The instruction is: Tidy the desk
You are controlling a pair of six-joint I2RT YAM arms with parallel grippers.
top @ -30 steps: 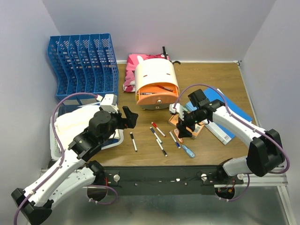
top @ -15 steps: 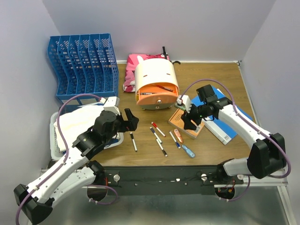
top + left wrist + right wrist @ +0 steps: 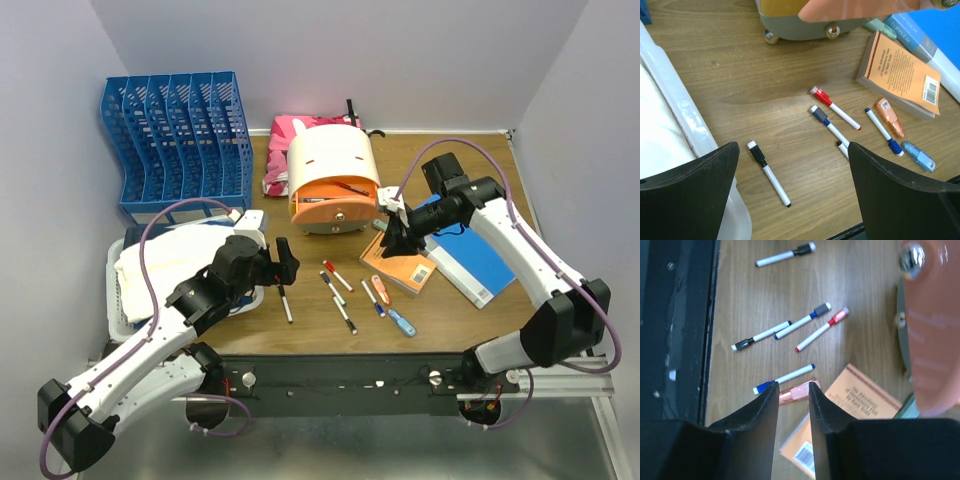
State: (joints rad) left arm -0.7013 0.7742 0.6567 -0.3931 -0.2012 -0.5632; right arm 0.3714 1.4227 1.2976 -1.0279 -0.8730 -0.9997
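Left jaws wide open and empty; right jaws narrowly parted, holding nothing.
Left jaws hang over a black-capped marker [image 3: 768, 173] near the front edge of the surface [image 3: 470, 175], left of middle; right jaws hover by an orange book [image 3: 852, 402] mid-surface. The wood surface spans wall to wall behind its black rail [image 3: 400, 375].

Five markers [image 3: 285, 302] lie on the counter [image 3: 470, 170], with one brown book [image 3: 405, 268], one blue book [image 3: 475, 255], one file rack [image 3: 175, 140], one orange-and-white box [image 3: 335, 180], one tray [image 3: 118, 300] and one pink pouch [image 3: 283, 140].
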